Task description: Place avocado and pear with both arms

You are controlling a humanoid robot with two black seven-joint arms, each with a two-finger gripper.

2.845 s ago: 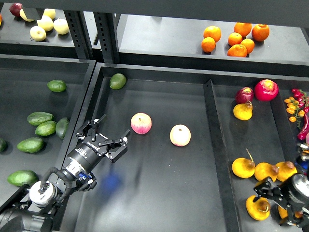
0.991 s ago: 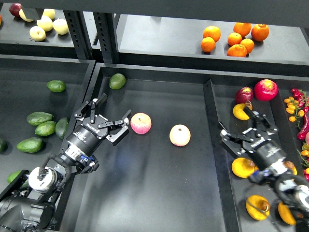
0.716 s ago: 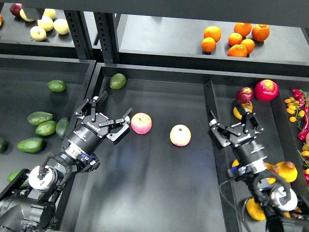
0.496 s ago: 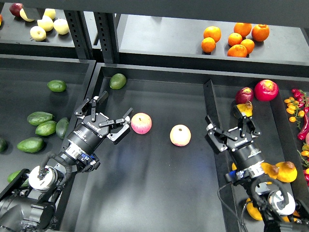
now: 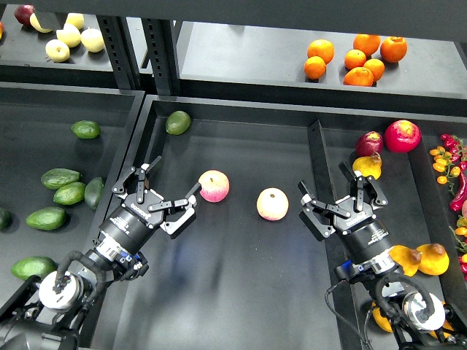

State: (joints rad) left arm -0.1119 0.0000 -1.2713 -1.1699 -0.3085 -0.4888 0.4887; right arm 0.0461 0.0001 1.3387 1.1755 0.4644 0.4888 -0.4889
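Observation:
My left gripper (image 5: 166,191) is open and empty over the middle tray (image 5: 241,292), just left of a pink-and-yellow apple (image 5: 213,185). A dark green avocado (image 5: 93,191) lies in the left bin by the wall, left of that gripper, among paler avocados. My right gripper (image 5: 337,204) is open and empty above the divider (image 5: 318,157) between the middle tray and the right bin. Orange-yellow pears lie in the right bin: one with an orange blush (image 5: 405,259) sits beside my right wrist, another (image 5: 433,257) next to it. I cannot tell which pear is the task's.
A second apple (image 5: 272,203) lies just left of the right gripper. A small olive avocado (image 5: 177,122) sits at the tray's back left. A yellow pear (image 5: 368,165) and red fruit (image 5: 402,135) lie at the right bin's back. Oranges (image 5: 355,58) sit on the shelf.
My right arm has come up from the lower right and swung left, its open gripper now over the divider. My left gripper has drawn back slightly, still open.

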